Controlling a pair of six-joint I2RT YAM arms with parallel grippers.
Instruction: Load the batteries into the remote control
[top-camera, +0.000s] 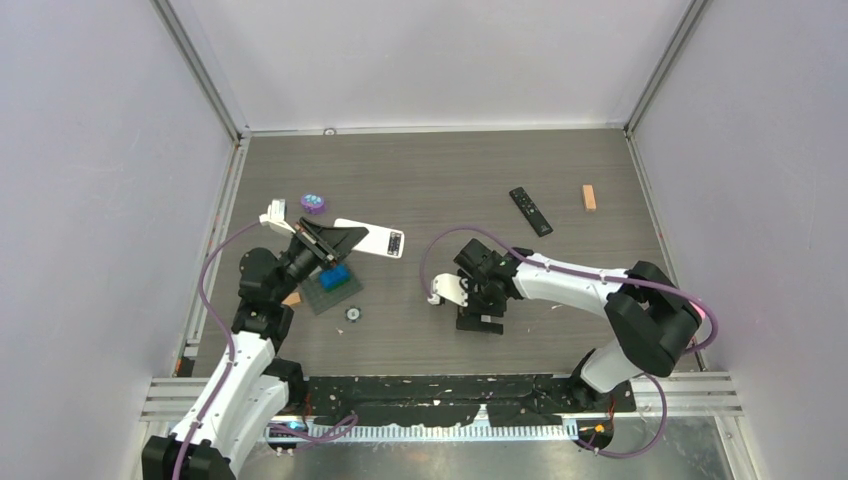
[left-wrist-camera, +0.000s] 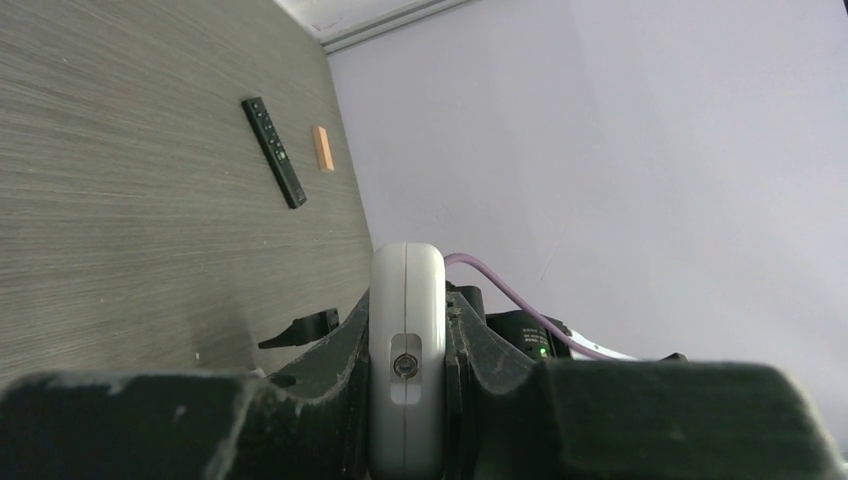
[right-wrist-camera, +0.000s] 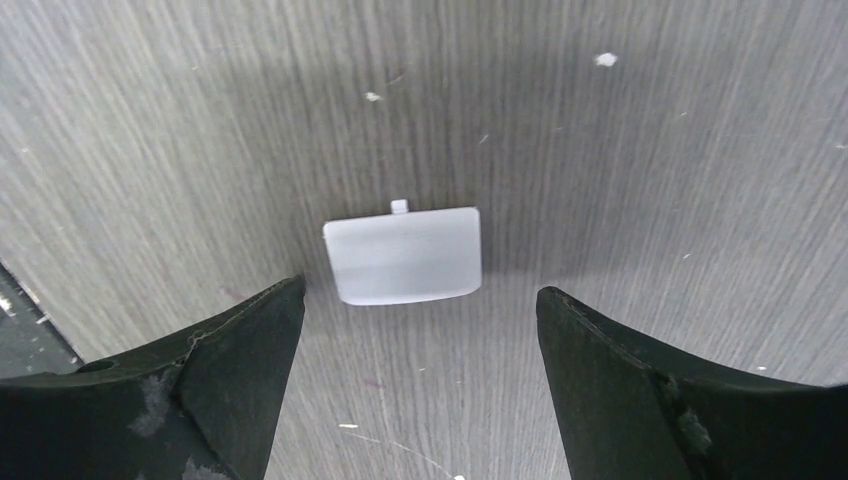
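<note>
My left gripper (top-camera: 335, 240) is shut on the white remote control (top-camera: 368, 241) and holds it off the table at the left. In the left wrist view the remote (left-wrist-camera: 406, 350) is seen end-on, pinched edgewise between the fingers of the left gripper (left-wrist-camera: 406, 330). My right gripper (top-camera: 480, 318) points down at the table's middle. In the right wrist view the right gripper (right-wrist-camera: 420, 290) is open, and a small white battery cover (right-wrist-camera: 403, 255) lies flat on the table just beyond its fingertips, untouched. I cannot make out any batteries.
A blue block (top-camera: 337, 277) sits on a dark square plate (top-camera: 322, 297) under the left arm, with a small disc (top-camera: 353, 313) beside it. A purple round piece (top-camera: 313, 203) lies behind. A black remote (top-camera: 531, 211) and an orange block (top-camera: 589, 197) lie at the back right.
</note>
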